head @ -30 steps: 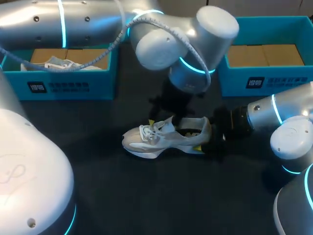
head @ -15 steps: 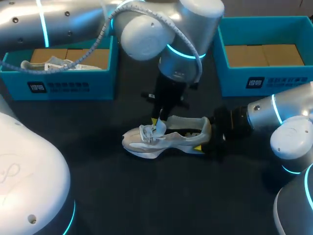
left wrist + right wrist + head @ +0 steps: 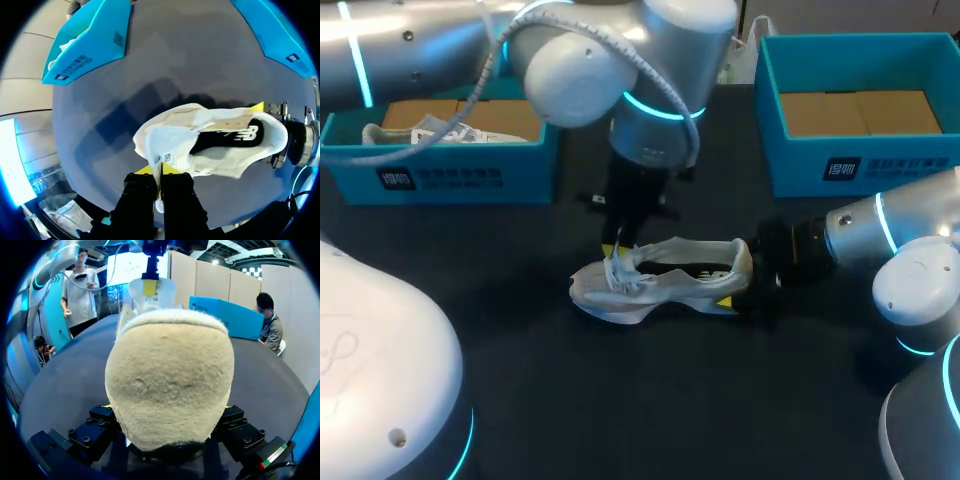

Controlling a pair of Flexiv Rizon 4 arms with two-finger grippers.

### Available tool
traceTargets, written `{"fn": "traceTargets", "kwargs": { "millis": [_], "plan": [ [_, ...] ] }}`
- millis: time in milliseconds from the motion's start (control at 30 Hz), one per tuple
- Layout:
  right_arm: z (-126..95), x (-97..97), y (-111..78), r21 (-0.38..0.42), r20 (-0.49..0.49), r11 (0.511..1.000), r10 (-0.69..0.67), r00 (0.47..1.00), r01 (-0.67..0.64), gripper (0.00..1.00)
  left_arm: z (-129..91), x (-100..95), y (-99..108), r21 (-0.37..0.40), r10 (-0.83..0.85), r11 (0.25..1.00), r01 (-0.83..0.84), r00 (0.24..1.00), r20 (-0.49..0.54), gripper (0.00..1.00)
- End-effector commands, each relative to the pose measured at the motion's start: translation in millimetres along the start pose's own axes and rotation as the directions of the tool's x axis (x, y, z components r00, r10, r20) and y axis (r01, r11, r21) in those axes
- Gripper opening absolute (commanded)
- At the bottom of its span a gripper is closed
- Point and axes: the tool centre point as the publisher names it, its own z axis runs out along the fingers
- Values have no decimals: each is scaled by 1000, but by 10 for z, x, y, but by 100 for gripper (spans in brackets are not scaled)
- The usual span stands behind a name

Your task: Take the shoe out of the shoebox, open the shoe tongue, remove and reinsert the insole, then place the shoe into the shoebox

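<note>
Shoe (image 3: 660, 280): a pale grey-white sneaker with a wavy sculpted sole. It sits sole-down on the counter (image 3: 620, 400), a dark matte surface. The toe points to your left arm's side and the heel to your right arm's.

Your left tool (image 3: 160, 170) comes down from above onto the front of the shoe. Its two yellow tips are pressed together on the tongue (image 3: 167, 142), one on each face of the thin padded flap, at the edge carrying a small sewn label. The tongue is lifted up out of the throat, with its smooth inner face toward the wrist camera. The white laces are bunched beneath it.

Through the open mouth you see the insole (image 3: 230, 140). It is black, flat and smooth with white print, and it lies inside the shoe.

Your right tool (image 3: 745, 285) comes in low over the counter and is clamped on the heel, one yellow tip on each side of the rounded heel cup. In the right wrist view the heel fills the gap between the fingers. It is cream and domed, with a suede-like nap and a fuzzy collar rim along the top.

Left shoebox (image 3: 440, 180): open and rectangular, with teal card walls and a brown cardboard floor. It holds a second pale shoe (image 3: 430, 133).

Right shoebox (image 3: 860, 170): the same build, with brown card showing inside. Both boxes stand well apart from the held shoe.
</note>
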Motion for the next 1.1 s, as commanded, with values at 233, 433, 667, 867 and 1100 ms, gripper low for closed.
{"fn": "traceTargets", "kwargs": {
  "millis": [233, 433, 667, 867, 1100],
  "plan": [
    [39, -4, -24, 5, 0, 1000, 0, 1000, 0, 0, 351, -172, 43, 25, -42, 999, 43, 998, -47, 0],
    [39, -4, -24, 5, 0, 1000, 0, 1000, 0, 0, 497, -234, 68, 22, -75, 997, 76, 996, -56, 0],
    [39, -4, -24, 5, 0, 1000, 0, 1000, 0, 0, 623, -299, 49, 19, -101, 995, 102, 994, -49, 36],
    [39, -4, -24, 5, 0, 1000, 0, 1000, 0, 0, 689, -406, 51, 13, -119, 993, 120, 992, -40, 40],
    [39, -4, -24, 5, 0, 1000, 0, 1000, 0, 0, 663, -512, 27, 0, -142, 990, 142, 989, -43, 44]
  ]
}}
